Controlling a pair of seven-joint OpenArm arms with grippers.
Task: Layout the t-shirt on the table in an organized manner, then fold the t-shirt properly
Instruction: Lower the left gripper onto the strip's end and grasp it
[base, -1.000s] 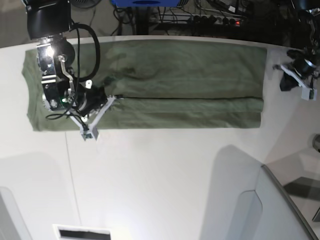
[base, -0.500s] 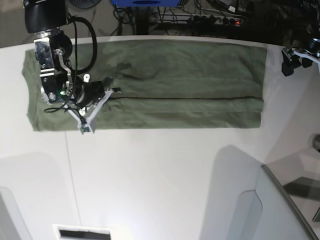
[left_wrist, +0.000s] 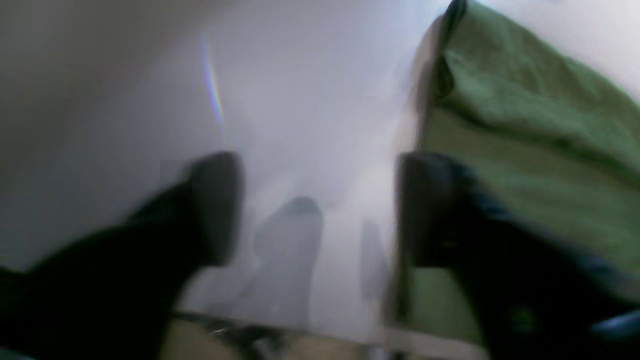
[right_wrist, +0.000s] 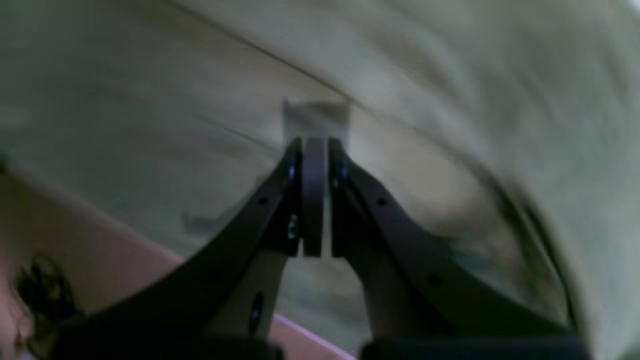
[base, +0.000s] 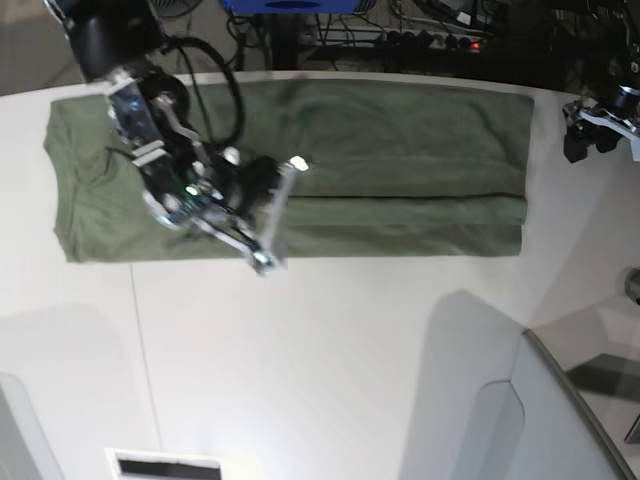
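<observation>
T-shirt (base: 400, 170) flat on white table (base: 330, 360), long folded band.

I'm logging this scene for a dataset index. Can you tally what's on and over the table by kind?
T-shirts: 1, the olive-green t-shirt, lying long and flat
Tables: 1, the white table
Grippers: 2, the right gripper over the shirt and the left gripper beside the shirt's end
Grey panels: 1, the grey panel
Total: 5

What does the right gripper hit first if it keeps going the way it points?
Most likely the t-shirt: the shut right gripper points straight at the green fabric. Depth is blurred, so the gap is unclear.
</observation>
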